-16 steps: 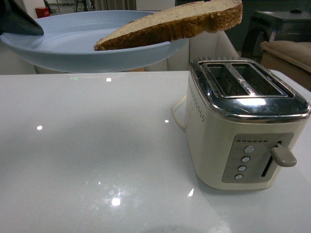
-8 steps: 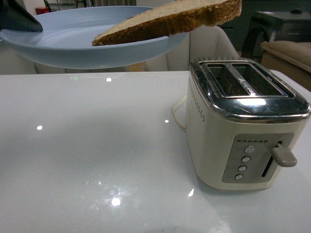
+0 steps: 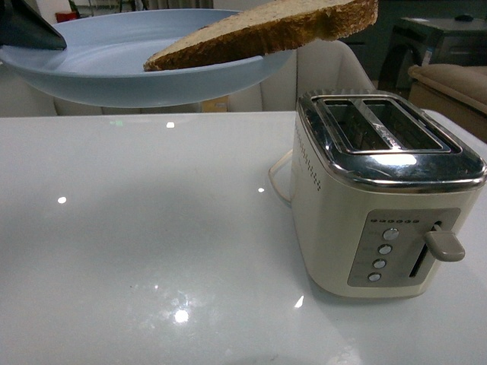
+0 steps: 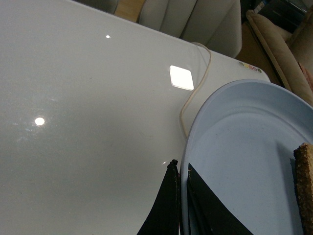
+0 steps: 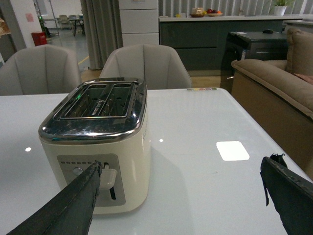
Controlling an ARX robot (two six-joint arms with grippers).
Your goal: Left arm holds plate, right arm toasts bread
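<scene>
The bread (image 3: 259, 34), a speckled half slice with dark crust, lies on the matte pale-blue plate (image 3: 114, 72), higher than the cream, chrome-topped toaster (image 3: 380, 190) and left of it; its long axis runs sideways, thin tip away from the toaster, thick end over the rim toward it; the left gripper (image 4: 182, 200) is clamped on the plate's rim; the right gripper (image 5: 182, 166) faces the toaster, fingers wide apart.
</scene>
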